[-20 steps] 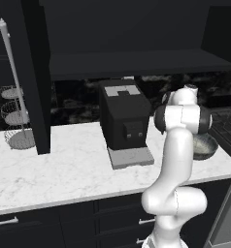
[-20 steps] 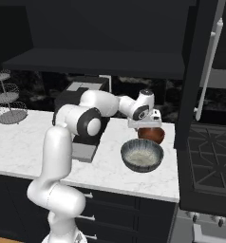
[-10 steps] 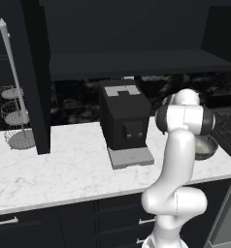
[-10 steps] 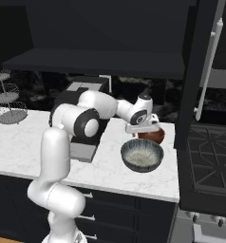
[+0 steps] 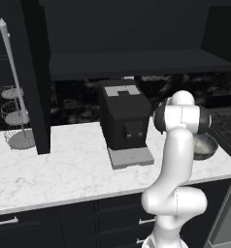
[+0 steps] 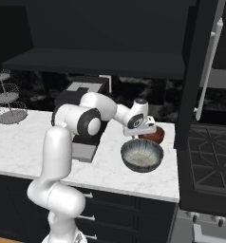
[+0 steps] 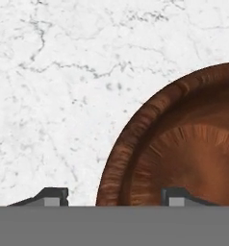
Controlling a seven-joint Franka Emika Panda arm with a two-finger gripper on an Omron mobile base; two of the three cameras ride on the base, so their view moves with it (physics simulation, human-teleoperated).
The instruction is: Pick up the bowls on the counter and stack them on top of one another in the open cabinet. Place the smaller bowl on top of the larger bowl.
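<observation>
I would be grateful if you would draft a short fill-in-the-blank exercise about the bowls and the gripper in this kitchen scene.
1. The number of bowls on the counter is ____.
2. The reddish-brown bowl stands behind the ____ bowl.
3. In the hand view, the gripper has its jaws astride the reddish-brown bowl's ____.
4. The bowls stand between the black machine and the ____.

Missing words: two; grey; rim; stove
</observation>
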